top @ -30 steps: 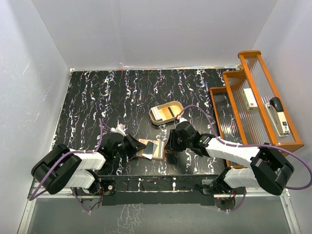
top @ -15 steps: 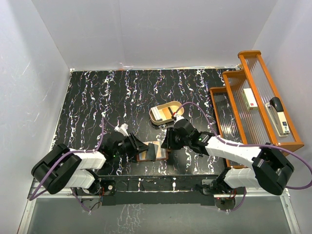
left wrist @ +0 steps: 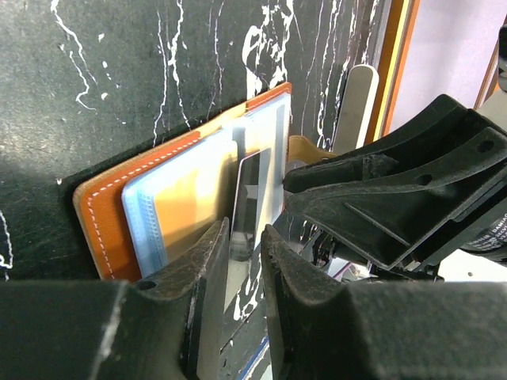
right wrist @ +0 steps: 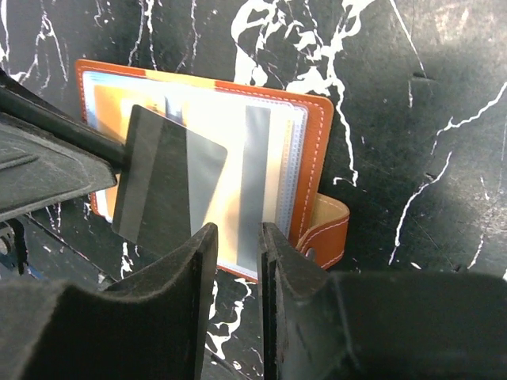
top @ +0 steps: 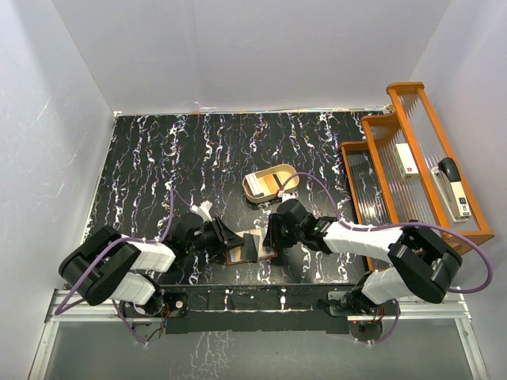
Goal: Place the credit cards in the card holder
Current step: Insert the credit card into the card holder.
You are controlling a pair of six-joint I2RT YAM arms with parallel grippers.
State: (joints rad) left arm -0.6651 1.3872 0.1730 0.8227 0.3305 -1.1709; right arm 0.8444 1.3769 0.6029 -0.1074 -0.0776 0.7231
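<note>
- The card holder [right wrist: 273,142] was laid open on the black marbled table [top: 158,158], between the two arms.
- A dark credit card [right wrist: 162,190] rested tilted on the holder's clear pockets, with the left gripper closing at its edge.
- The right gripper [right wrist: 236,229] was set at the holder's edge, jaws narrowly apart. Nothing was gripped.
</note>
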